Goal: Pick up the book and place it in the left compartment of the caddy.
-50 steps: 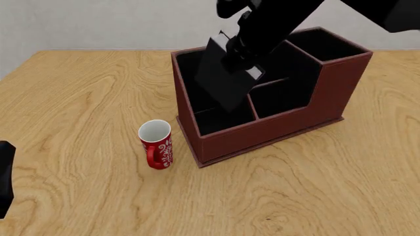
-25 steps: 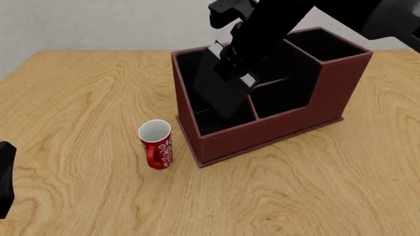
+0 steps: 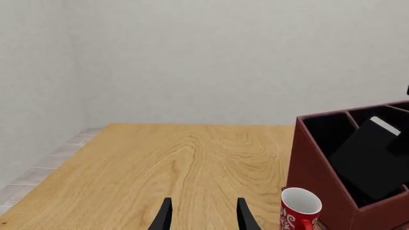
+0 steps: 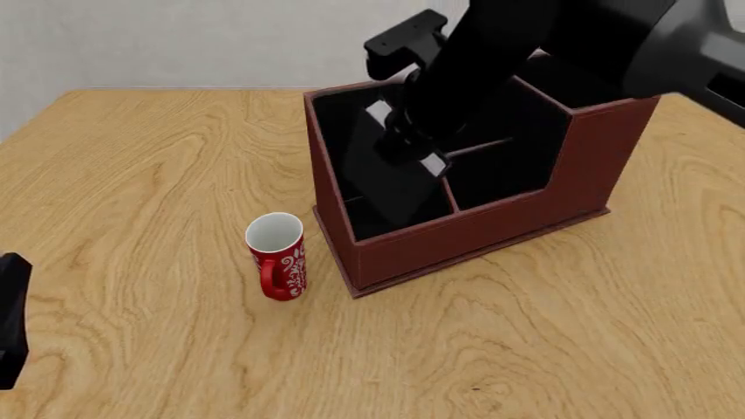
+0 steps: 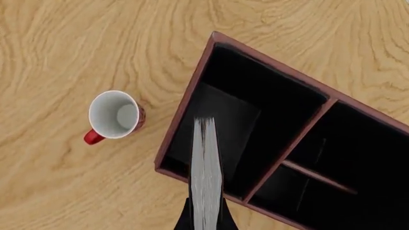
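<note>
Black and tilted, the book (image 4: 393, 179) sat partly lowered into the left compartment (image 4: 349, 144) of the caddy (image 4: 489, 229), pinched by the right gripper (image 5: 206, 218) fingers. The left gripper (image 3: 202, 216) fingers stood apart, holding nothing, above the counter (image 4: 140, 175) near its left edge.

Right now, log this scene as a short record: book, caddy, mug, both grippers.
book: tilted, lower part inside the left compartment, clamped by the right gripper
caddy: upright on the table, other sections hold nothing visible
mug: upright on the table, just left of the caddy, not touching it
left gripper: open, holding nothing, low over the table, away from the caddy
placement: not finished, book not released
</note>
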`<state>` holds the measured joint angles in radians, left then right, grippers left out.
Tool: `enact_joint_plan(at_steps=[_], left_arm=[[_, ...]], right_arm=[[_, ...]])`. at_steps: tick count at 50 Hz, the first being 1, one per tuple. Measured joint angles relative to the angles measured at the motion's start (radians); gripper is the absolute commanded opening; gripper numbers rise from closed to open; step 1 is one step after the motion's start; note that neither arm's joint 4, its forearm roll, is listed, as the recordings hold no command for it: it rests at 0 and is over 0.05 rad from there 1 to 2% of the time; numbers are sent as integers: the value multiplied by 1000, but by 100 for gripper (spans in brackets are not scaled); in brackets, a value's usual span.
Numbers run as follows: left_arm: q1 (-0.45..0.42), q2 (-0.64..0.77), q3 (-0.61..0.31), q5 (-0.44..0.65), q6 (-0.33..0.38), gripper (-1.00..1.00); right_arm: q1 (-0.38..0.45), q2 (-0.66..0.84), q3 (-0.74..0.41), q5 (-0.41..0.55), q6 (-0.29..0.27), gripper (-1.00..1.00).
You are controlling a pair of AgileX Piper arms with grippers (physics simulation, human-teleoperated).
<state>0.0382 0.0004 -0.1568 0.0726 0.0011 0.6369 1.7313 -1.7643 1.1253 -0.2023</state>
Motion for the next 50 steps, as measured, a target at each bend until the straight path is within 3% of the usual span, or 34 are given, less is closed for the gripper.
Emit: enact_joint_plan(at_steps=[24,25,50], left_arm=[[-3,0,3,1,5,100],[-3,0,3,2,5,100],[-5,0,2,3,6,100]], right_arm=[[3,-4,50,-59,19,-100],[3,-4,50,-59,19,100],[-7,-1,48,-49,15,100]])
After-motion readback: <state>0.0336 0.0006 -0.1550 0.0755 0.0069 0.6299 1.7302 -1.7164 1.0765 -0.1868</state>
